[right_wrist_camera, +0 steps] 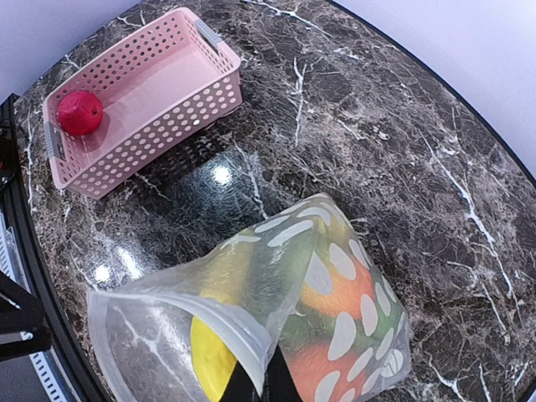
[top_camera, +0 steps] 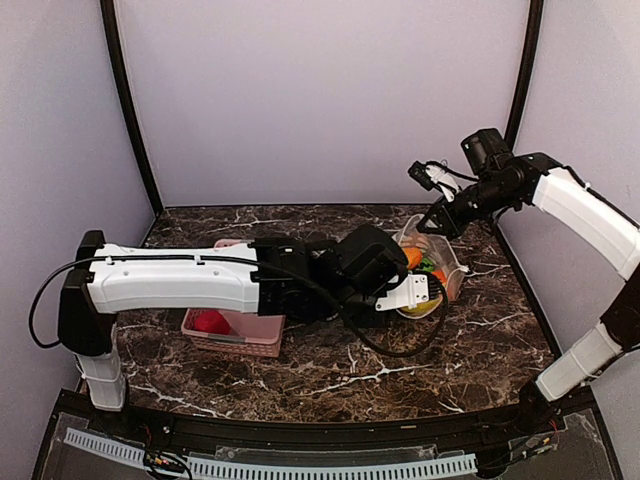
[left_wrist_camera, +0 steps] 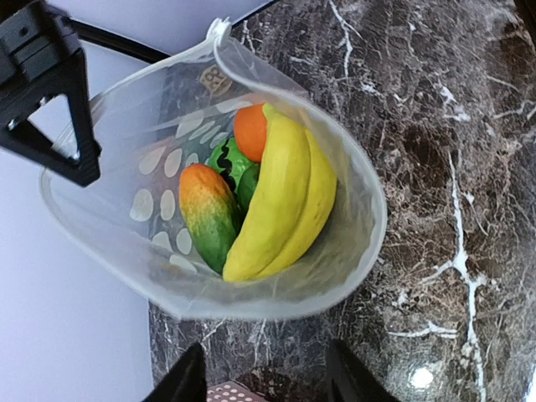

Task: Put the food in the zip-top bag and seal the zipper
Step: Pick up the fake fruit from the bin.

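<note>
Right claw (right_wrist_camera: 264, 381) pinches the zip-top bag (right_wrist_camera: 335, 251) by its rim; left claw (left_wrist_camera: 266, 377), spread and empty, should fetch the magenta-red piece (right_wrist_camera: 80, 112) at the bag's nine o'clock.

Nothing is legible (a small mark (left_wrist_camera: 216, 79) on the zip-top bag (left_wrist_camera: 159, 159) is blurred).

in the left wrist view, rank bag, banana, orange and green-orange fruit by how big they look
bag
banana
green-orange fruit
orange (partly hidden by the banana, so last place is unsure)
</note>
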Available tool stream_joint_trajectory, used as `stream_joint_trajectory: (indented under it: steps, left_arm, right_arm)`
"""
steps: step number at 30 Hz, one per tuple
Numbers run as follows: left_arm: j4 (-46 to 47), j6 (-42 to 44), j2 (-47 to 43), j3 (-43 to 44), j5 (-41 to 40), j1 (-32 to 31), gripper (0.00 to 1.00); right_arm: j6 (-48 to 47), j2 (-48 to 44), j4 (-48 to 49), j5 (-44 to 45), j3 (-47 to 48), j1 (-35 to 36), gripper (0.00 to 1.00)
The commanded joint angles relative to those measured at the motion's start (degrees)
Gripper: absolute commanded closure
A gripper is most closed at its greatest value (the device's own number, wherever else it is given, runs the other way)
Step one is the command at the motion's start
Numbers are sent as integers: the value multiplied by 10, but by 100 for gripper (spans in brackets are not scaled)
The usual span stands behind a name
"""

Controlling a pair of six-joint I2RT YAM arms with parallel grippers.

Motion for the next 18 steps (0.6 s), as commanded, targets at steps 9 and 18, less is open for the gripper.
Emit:
stream_joint_trajectory:
  steps: [9,18]
  left_arm:
    - [-10,-384,-247,-276,-52,55,35]
    - [-112,-614,-398,-432,-42,121,26]
  right_arm:
    - [-3,-5,52,-41,-62,-7,100]
    - [-16,-37,89,-133,-128,-6,100]
